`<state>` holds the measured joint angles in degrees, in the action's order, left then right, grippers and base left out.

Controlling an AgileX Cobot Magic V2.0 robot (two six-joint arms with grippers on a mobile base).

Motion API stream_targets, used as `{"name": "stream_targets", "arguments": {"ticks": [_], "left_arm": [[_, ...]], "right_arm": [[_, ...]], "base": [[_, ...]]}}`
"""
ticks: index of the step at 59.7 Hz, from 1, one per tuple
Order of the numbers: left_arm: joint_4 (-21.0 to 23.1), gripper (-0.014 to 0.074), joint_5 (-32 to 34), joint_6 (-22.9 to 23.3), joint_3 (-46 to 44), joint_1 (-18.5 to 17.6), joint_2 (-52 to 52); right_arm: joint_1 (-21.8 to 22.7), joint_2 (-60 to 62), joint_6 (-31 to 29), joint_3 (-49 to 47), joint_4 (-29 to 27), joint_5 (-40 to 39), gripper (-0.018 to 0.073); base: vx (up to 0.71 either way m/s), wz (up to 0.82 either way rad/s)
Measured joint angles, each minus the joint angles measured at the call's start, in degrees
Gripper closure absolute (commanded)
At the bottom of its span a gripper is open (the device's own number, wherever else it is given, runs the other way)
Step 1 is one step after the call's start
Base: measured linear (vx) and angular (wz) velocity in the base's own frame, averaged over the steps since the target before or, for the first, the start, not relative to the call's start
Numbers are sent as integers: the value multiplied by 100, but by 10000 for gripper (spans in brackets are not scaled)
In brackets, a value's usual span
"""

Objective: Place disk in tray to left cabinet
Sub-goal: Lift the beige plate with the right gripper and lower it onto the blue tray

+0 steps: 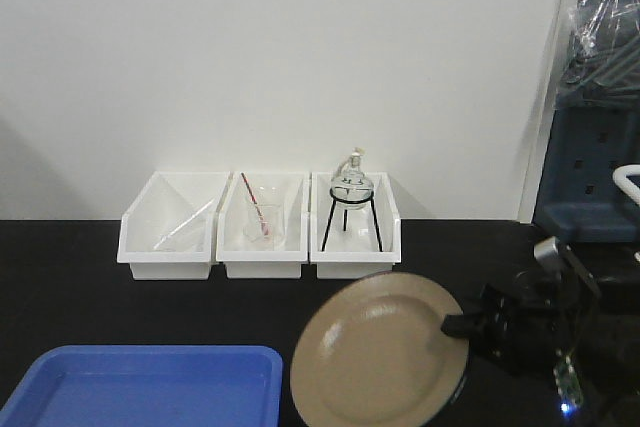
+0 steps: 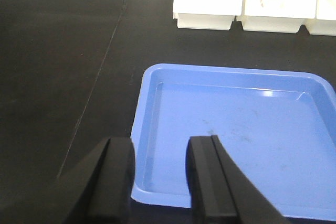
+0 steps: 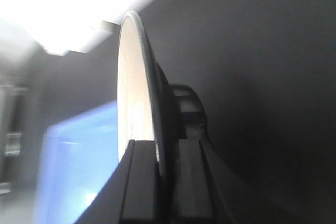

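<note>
Right claw [image 1: 465,325] first: jaws clamped tight on the right edge of the disk [image 1: 375,357], one finger on the tan face, the other behind the rim. The wrist view shows the same pinch, with the disk [image 3: 134,93] edge-on between the two black fingers [image 3: 142,182] of the right claw [image 3: 157,153]. The disk is tipped up, its face turned toward the front camera, and sits just to the right of the tray [image 1: 60,372]. The disk's left edge comes very close to the tray's right rim, though I cannot tell whether they touch.

Over to the left claw [image 2: 160,177]: jaws spread wide, nothing between them, hanging well above the table, short of the near side of the tray [image 2: 149,80]. In its wrist view one finger [image 2: 118,182] shows outside the rim, the other in front of the blue floor. The tray lies flat on the black table [image 1: 60,257].

Beyond the tray, against the wall, three white bins [image 1: 263,257] stand in a row. The one furthest right of the tray holds a glass flask [image 1: 352,185] on a black tripod, and the middle one holds a beaker [image 1: 263,219] with a red stick.
</note>
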<state>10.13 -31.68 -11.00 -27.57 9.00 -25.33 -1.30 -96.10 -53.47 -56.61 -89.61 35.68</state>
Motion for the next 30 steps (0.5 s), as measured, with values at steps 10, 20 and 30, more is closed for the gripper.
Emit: {"name": "stream_targets", "arguments": {"ticks": [10, 20, 30], "left_arm": [[0, 205, 13, 0, 0, 0, 0], [0, 205, 18, 0, 0, 0, 0], [0, 205, 18, 0, 0, 0, 0]], "right_arm": [[-727, 0, 75, -664, -146, -159, 564], [-2460, -570, 75, -1449, -366, -1519, 564], [-3108, -1532, 75, -2098, -470, -1685, 561]], "base": [[0, 0], [0, 0], [0, 0]]}}
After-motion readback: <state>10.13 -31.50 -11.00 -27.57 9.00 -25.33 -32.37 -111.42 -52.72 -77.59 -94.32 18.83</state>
